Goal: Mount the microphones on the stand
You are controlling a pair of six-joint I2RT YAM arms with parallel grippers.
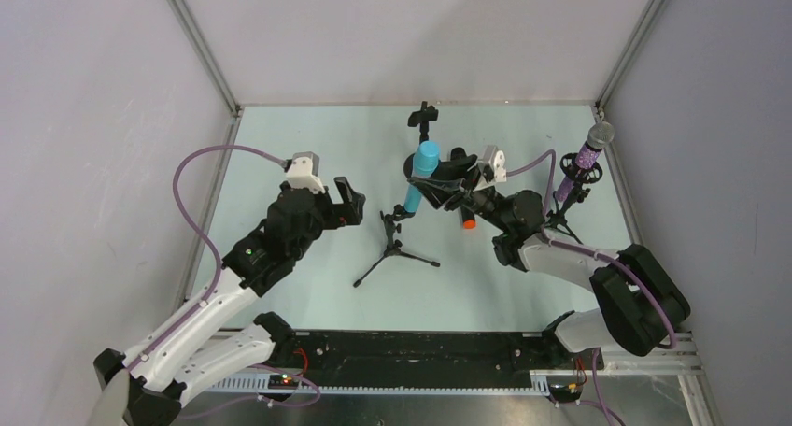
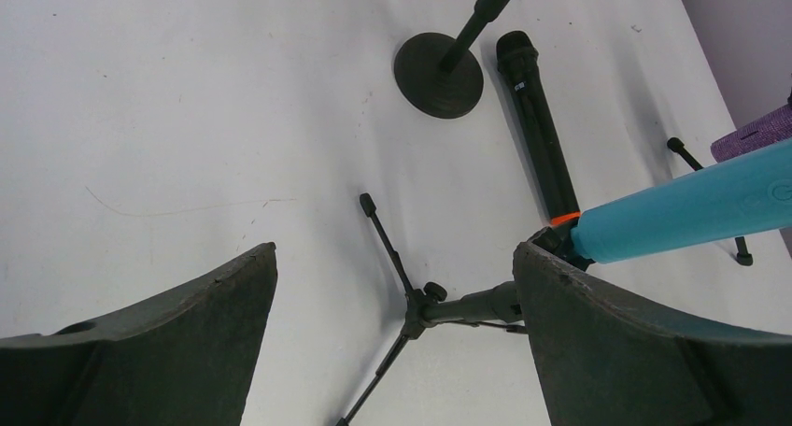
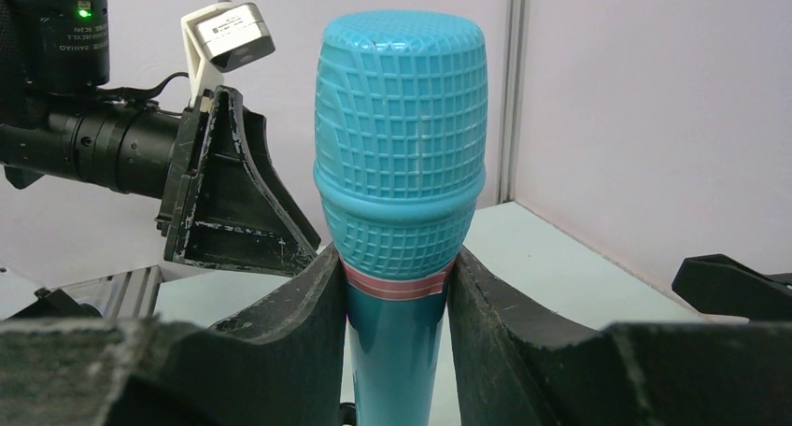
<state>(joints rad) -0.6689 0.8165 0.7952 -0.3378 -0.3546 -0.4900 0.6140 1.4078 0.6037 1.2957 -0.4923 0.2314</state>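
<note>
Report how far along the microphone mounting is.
Done: the purple microphone sits in the right-hand stand. In hand: the right gripper clamps the cyan microphone at the tripod stand. Left: the black microphone lies on the table beside the empty round-base stand; the left gripper is open.

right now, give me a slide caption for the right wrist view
Right gripper clamped on the cyan mic just under its grille head.
</note>
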